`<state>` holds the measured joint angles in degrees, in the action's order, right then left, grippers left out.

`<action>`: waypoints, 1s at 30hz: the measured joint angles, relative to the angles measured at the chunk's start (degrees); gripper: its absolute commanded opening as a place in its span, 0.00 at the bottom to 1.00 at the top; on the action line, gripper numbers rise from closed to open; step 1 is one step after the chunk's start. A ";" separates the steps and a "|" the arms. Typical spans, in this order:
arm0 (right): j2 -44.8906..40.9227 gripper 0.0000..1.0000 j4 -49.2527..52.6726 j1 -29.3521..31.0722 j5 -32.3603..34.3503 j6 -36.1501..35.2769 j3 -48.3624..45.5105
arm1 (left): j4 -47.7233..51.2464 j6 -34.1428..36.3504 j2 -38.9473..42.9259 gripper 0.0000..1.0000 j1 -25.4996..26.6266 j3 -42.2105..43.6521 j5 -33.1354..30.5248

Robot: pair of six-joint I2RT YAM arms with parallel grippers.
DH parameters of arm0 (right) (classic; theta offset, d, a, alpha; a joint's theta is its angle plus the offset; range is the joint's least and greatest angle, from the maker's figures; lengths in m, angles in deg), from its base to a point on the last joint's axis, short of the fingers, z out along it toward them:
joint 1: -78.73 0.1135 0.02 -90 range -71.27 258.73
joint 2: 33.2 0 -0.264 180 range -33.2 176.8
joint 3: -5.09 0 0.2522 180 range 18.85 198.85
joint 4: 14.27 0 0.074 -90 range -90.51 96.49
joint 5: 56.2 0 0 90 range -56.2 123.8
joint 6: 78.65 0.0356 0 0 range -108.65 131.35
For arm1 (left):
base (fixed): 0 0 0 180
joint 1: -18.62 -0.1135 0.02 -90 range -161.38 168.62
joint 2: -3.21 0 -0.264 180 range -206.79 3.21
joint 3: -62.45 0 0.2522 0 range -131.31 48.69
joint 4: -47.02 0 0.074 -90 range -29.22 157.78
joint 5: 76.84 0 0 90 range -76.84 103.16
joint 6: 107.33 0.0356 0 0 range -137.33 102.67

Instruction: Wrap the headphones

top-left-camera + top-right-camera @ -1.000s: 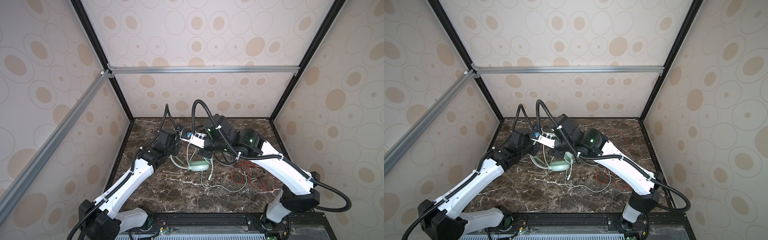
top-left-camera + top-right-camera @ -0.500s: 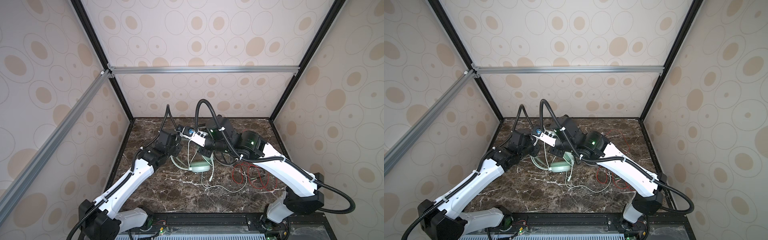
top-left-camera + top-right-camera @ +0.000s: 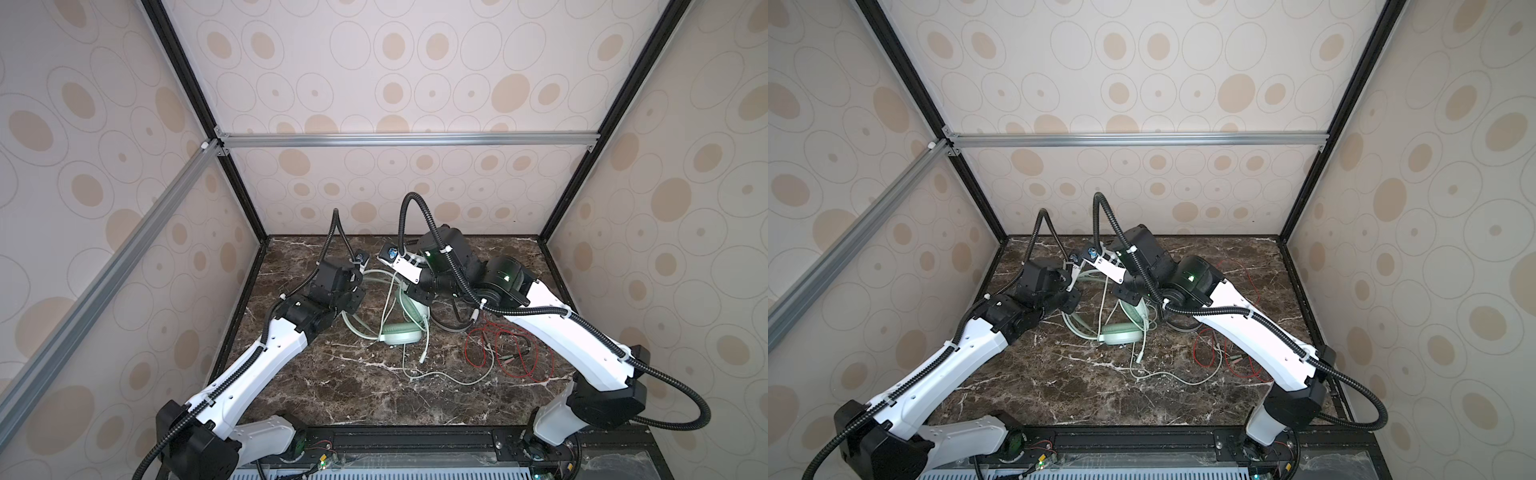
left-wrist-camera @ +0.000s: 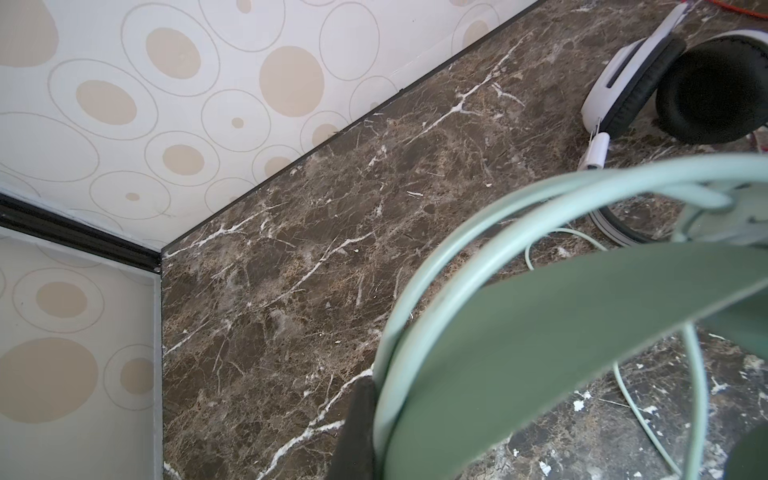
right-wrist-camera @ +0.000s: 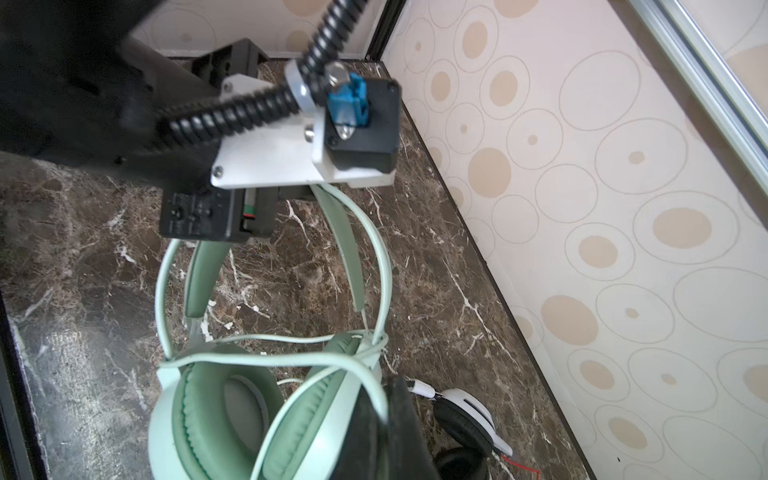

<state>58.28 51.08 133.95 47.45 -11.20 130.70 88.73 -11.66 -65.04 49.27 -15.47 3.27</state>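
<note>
L arm: enters from 7 o'clock, wrist pitched down. My left gripper [image 3: 356,294] is clamped on the headband [image 5: 347,249] of the mint headphones [image 3: 400,333], at ctr of the marble table [image 3: 332,390].

R arm: enters from 4 o'clock, elbow high, reaching to ctr. My right gripper [image 3: 417,296] is pinched on the pale cable [image 5: 266,359], fingers nearly together.

White-and-black headphones [image 4: 623,95] lie at 3 o'clock of the mint pair, partly under my R forearm. Their red cable [image 3: 513,353] lies at 4 o'clock.

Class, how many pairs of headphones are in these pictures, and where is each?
2. The mint-green pair is mid-table, its headband held by the left end effector. The white-and-black pair lies beside it, mostly hidden under the right arm in both top views.
</note>
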 measured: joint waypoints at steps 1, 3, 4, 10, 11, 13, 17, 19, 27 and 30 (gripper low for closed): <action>0.00 0.00 0.22 -0.26 0.09 -0.02 0.00 | 0.00 0.00 0.13 0.00 0.00 0.00 0.33; 0.11 0.00 0.52 -0.85 0.11 -0.04 0.00 | 0.02 0.00 0.37 0.00 0.00 0.00 1.03; 0.24 0.00 0.72 -1.25 0.09 -0.04 0.02 | 0.02 0.00 0.48 0.00 0.00 0.00 1.44; 3.76 0.00 2.23 -5.64 -2.16 0.90 2.05 | 0.00 -0.07 1.01 0.00 0.00 -0.02 4.39; 4.59 0.00 2.45 -6.60 -2.95 1.31 2.56 | 0.00 -0.09 1.01 0.00 0.00 -0.09 4.74; 5.79 0.00 2.45 -8.55 -4.70 2.49 2.73 | -0.09 -0.35 1.01 0.00 0.00 -0.26 5.46; 6.84 0.00 2.32 -11.65 -8.33 4.68 2.64 | -0.44 -1.07 1.11 0.00 0.00 -0.74 6.14; 6.82 0.00 1.84 -12.66 -10.21 5.90 2.45 | -0.55 -1.57 1.44 0.00 0.00 -0.92 6.32; 5.97 0.07 -3.28 -16.15 -18.93 10.08 -2.71 | -0.39 -3.67 3.48 0.00 0.00 -1.84 7.67; 4.20 0.13 -6.08 -17.33 -22.14 11.45 -6.14 | 0.04 -4.55 3.72 0.00 0.00 -1.92 8.35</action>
<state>62.48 45.01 116.62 25.31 0.26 124.56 88.77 -16.21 -61.32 49.27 -17.40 11.62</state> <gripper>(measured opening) 0.105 0.073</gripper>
